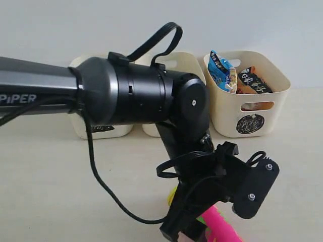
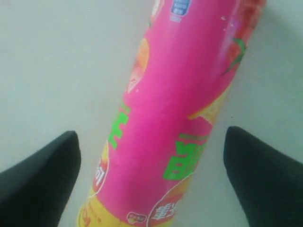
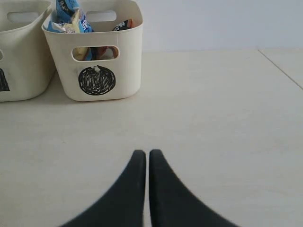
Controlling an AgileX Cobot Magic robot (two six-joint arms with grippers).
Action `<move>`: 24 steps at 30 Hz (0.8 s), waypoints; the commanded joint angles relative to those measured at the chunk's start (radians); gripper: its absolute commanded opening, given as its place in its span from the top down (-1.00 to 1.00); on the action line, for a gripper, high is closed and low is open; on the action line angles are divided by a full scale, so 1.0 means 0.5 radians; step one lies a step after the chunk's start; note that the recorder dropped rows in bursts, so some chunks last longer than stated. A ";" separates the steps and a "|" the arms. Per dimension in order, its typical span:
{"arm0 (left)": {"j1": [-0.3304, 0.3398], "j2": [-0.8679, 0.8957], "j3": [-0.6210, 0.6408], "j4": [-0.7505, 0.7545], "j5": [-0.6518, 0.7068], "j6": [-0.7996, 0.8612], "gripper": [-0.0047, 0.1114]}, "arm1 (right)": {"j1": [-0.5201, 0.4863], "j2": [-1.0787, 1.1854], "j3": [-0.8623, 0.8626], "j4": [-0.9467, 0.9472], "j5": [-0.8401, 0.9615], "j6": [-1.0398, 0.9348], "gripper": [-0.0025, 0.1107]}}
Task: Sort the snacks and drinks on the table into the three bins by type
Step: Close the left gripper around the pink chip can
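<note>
Sorting which item now? (operator)

You are on the pink tube point(image 2: 180, 94), judging by the left wrist view. It lies on its side on the tabletop point(image 2: 52, 61), at the near edge of the exterior view. Your left end effector point(image 2: 151, 137) is spread wide, with 1 dark finger on each side of the tube. Bare tabletop shows in both gaps, so nothing is gripped yet. (describer)

And the next move? (operator)

Likely you lower, close squarely on the round body so it cannot roll out, then lift. Carry it to a tub other than the circle bin point(image 1: 247, 108), which holds packets. Which of the other 2 takes tubes I cannot tell, because your left arm point(image 1: 126, 91) hides their marks. Your right end effector point(image 3: 146, 158) is pressed together and empty, over bare tabletop. (describer)

Counts? (operator)

3 cream bins point(image 1: 189, 63) show in the exterior view, 2 of them partly hidden. 2 packets stand in the circle bin: 1 blue packet point(image 1: 222, 70) and 1 orange packet point(image 1: 254, 80). 1 tube is in sight. 0 cartons are visible. (describer)
</note>
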 commanded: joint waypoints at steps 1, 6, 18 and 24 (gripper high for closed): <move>-0.017 0.076 -0.052 0.006 0.098 -0.028 -0.39 | 0.003 -0.011 0.009 -0.007 -0.014 0.000 0.96; -0.017 0.144 -0.051 0.011 0.059 -0.003 -0.39 | 0.003 -0.011 0.009 -0.007 -0.014 0.000 0.96; -0.017 0.274 -0.051 0.113 -0.131 0.010 -0.34 | 0.003 -0.011 0.009 -0.007 -0.014 0.000 0.96; -0.017 0.288 -0.051 0.113 -0.171 0.076 0.16 | 0.003 -0.011 0.009 -0.007 -0.014 0.000 0.96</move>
